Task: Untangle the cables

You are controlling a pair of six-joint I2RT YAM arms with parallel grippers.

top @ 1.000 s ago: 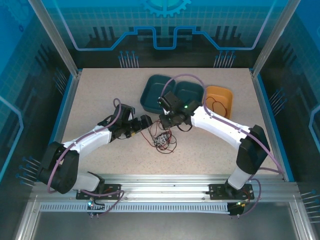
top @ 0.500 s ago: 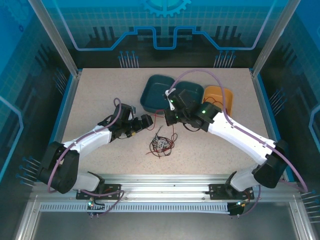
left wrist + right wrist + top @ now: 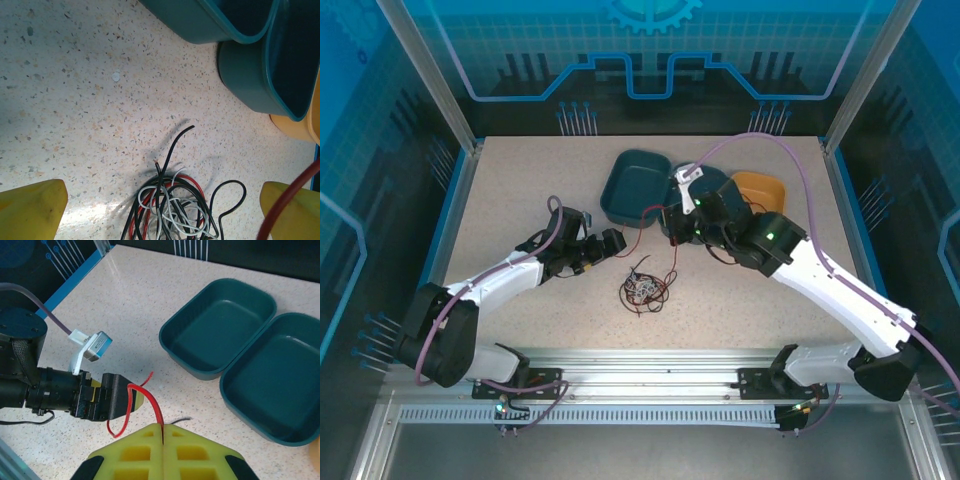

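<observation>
The cables lie in a small tangle of black, white and red strands on the speckled table, in front of the trays; the left wrist view has this tangle between the yellow fingers. My left gripper is open just left of it, holding nothing. My right gripper is shut on a red cable, which loops up from the jaws and curls in front of the left gripper's finger. The same red cable crosses the left wrist view's lower right corner. From above, my right gripper hangs beyond the tangle, next to the teal trays.
Two teal trays and an orange tray stand in a row at the back centre-right. The right arm reaches diagonally over them. Blue rails edge the table at left and right.
The right arm has swung back and to the right, pulling the red cable up and away from the tangle. The left arm has stayed put, open.
</observation>
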